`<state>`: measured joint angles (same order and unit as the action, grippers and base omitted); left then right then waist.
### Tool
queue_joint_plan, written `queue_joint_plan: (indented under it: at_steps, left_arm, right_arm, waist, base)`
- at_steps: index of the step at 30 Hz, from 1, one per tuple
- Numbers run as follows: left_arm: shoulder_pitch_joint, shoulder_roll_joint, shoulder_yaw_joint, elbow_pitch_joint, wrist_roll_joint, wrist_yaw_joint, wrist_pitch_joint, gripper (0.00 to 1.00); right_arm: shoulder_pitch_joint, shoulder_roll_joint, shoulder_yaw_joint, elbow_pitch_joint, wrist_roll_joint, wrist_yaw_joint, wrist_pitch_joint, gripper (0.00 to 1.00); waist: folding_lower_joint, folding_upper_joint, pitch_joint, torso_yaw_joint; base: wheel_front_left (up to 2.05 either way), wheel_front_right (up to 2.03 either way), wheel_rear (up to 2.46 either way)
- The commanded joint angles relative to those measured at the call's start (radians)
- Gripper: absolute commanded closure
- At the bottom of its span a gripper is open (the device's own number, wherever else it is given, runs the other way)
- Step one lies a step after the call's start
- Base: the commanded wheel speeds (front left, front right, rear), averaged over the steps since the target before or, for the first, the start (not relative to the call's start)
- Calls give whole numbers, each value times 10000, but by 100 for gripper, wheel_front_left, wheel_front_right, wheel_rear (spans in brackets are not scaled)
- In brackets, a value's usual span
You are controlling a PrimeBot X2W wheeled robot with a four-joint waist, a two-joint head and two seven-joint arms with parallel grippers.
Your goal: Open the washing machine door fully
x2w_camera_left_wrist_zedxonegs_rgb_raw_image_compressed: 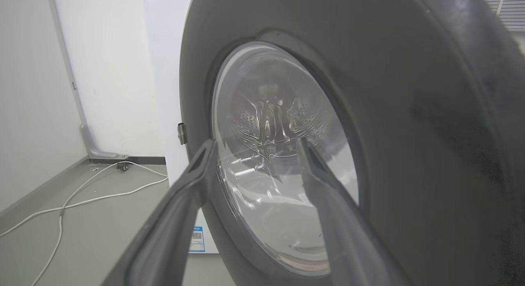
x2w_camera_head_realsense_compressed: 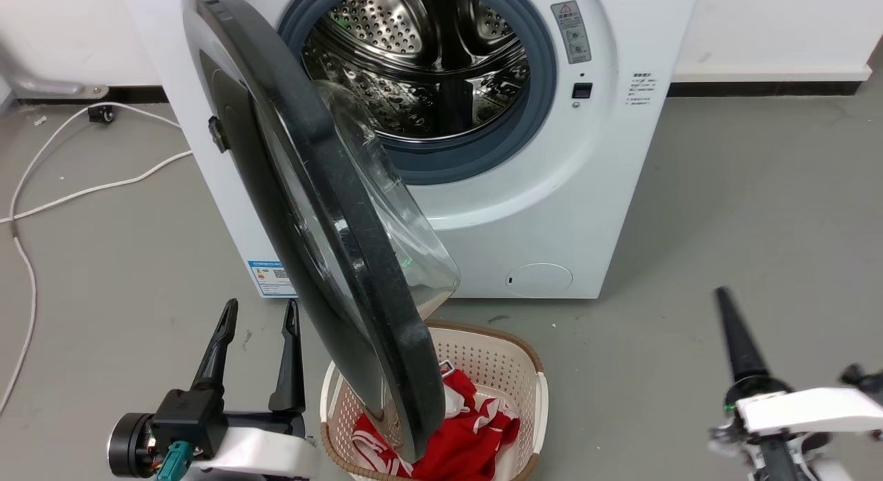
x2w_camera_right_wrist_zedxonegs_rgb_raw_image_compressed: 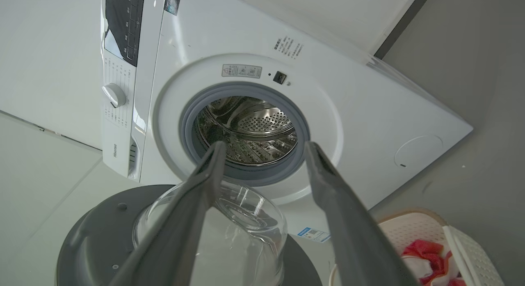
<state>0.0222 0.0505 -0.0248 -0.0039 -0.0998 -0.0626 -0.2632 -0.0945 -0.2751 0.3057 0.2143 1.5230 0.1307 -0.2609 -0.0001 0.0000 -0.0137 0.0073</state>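
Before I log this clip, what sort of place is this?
Probably a laundry area or test room: a white front-loading washing machine with its door open, a basket of red cloth, bare grey floor.

1. The washing machine door [x2w_camera_head_realsense_compressed: 314, 212] stands swung out from the white washing machine [x2w_camera_head_realsense_compressed: 552, 212], its edge toward the viewer.
2. The steel drum [x2w_camera_head_realsense_compressed: 428, 60] is exposed.
3. The left gripper [x2w_camera_head_realsense_compressed: 261, 305] sits just left of the door, fingers apart.
4. A basket [x2w_camera_head_realsense_compressed: 514, 360] holds red cloth [x2w_camera_head_realsense_compressed: 476, 433].

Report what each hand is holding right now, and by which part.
Nothing is held. The left hand is open, facing the outer side of the washing machine door, with nothing between its fingers. The right hand is open and empty too.
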Motion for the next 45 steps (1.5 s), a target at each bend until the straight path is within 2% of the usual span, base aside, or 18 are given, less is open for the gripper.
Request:
queue_joint_plan:
  at_steps: [1, 5, 9, 10, 11, 15, 17, 22, 41, 42, 43, 45]
  left_arm:
    - [129, -6, 46, -1, 3, 28, -21, 0]
    - [155, 0, 145, -14, 16, 58, -21, 0]
    - [104, -2, 194, -41, 91, 23, -21, 0]
    - [87, -3, 204, -50, 96, 15, -21, 0]
    - [87, -3, 204, -50, 96, 15, -21, 0]
    - [73, -2, 276, -87, 143, -3, -21, 0]
    - [84, -2, 308, -112, 175, -15, -21, 0]
    - [138, -3, 351, -173, 191, -28, -21, 0]
    - [133, -3, 304, -135, 303, -94, -21, 0]
    - [129, -3, 308, -137, 297, -94, -21, 6]
    - [123, -3, 305, -146, 305, -100, -21, 28]
    - [118, -3, 296, -164, 331, -124, -20, 88]
  right_arm:
    - [126, 428, -927, 131, -1590, 0, -27, 0]
    - [306, 1350, -2808, -282, -5892, 0, -35, 0]
    - [577, 1995, -3982, -1437, -10066, -1, -36, 0]
    - [652, 2100, -4089, -1719, -10760, -1, -36, 0]
    - [652, 2100, -4089, -1719, -10760, -1, -36, 0]
    - [1007, 2241, -4138, -2726, -13399, -1, 62, 0]
    - [1266, 2265, -4004, -3070, -14071, -1, 223, 0]
    - [1834, 2263, -3666, -3399, -14764, -3, 463, 0]
    - [1757, 2267, -3548, -2644, -14426, -1, 298, 0]
    - [1750, 2267, -3551, -2627, -14388, -1, 296, 0]
    - [1744, 2267, -3553, -2618, -14376, -1, 289, 0]
    - [1744, 2267, -3556, -2601, -14364, -1, 276, 0]
  waist:
    - [1, 0, -24, -60]
    - [1, 0, -45, -141]
    - [1, 0, -61, -182]
    - [1, 0, -62, -184]
    - [1, 0, -62, -184]
    - [1, 0, -76, -212]
    - [1, 0, -80, -219]
    - [1, 0, -65, -239]
    - [1, 0, 10, -218]
    - [1, 0, 12, -222]
    - [1, 0, 12, -223]
    - [1, 0, 14, -227]
  base:
    - [0, 0, 0]
    - [0, 0, 0]
    - [0, 0, 0]
    - [0, 0, 0]
    - [0, 0, 0]
    - [0, 0, 0]
    - [0, 0, 0]
    - [0, 0, 0]
    - [0, 0, 0]
    - [0, 0, 0]
    - [0, 0, 0]
    - [0, 0, 0]
